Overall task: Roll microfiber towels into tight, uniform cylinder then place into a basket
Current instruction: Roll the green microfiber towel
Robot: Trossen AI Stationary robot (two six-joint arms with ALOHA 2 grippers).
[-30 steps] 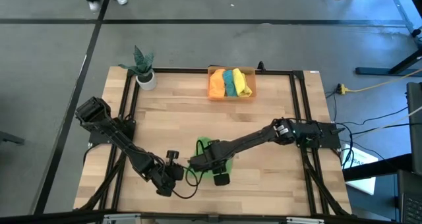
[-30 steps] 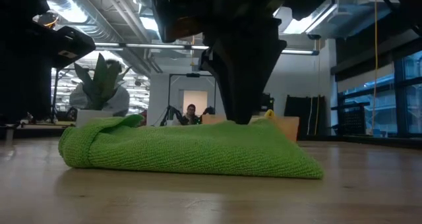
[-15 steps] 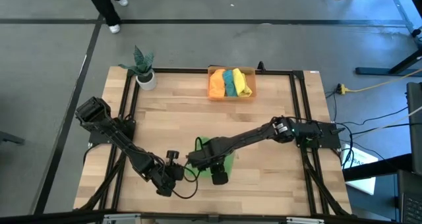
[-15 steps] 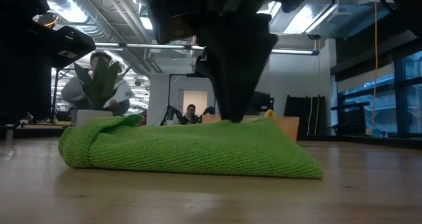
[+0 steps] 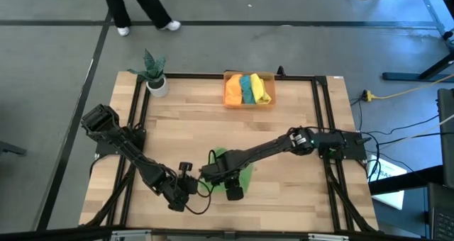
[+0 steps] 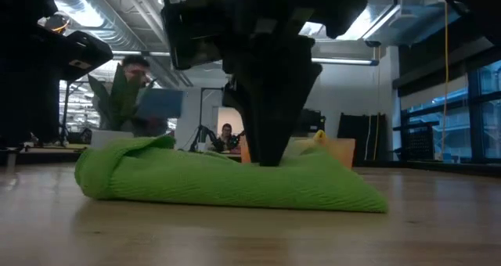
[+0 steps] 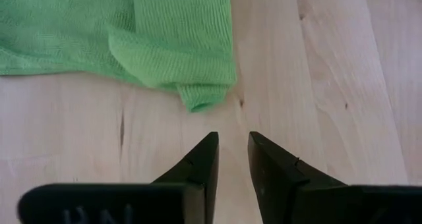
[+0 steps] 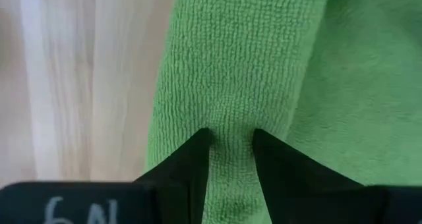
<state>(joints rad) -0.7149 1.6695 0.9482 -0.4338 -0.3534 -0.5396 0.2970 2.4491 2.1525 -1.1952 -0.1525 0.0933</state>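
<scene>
The light green towel (image 5: 245, 176) lies partly folded on the table's near middle; it also shows in the low view (image 6: 180, 180). My right gripper (image 8: 229, 140) stands on it from above, part open at its folded edge, and also shows in the high view (image 5: 225, 181). My left gripper (image 7: 233, 148) is part open and empty, low over the bare wood just left of the towel's corner (image 7: 204, 99). The orange basket (image 5: 250, 101) at the far middle holds the orange, teal and yellow towels. My right gripper is part open at the towel's thick folded-over edge (image 8: 227, 112), coming from above and pointing down. The fingers lie across that edge. The towel rests on the table and dips where the fingers (image 6: 270, 152) sink into it.
A white pot with a green plant (image 5: 154, 74) stands at the far left corner. A black frame rail (image 5: 213, 76) runs round the table. A person walks on the floor beyond the far edge (image 5: 138, 7). Bare wood lies between the towel and the basket.
My right gripper has gone down into the towel and slightly toward the table's left edge. The towel's top has sunk in under the fingers and its left end has drawn in a little. A person has walked past behind the table.
</scene>
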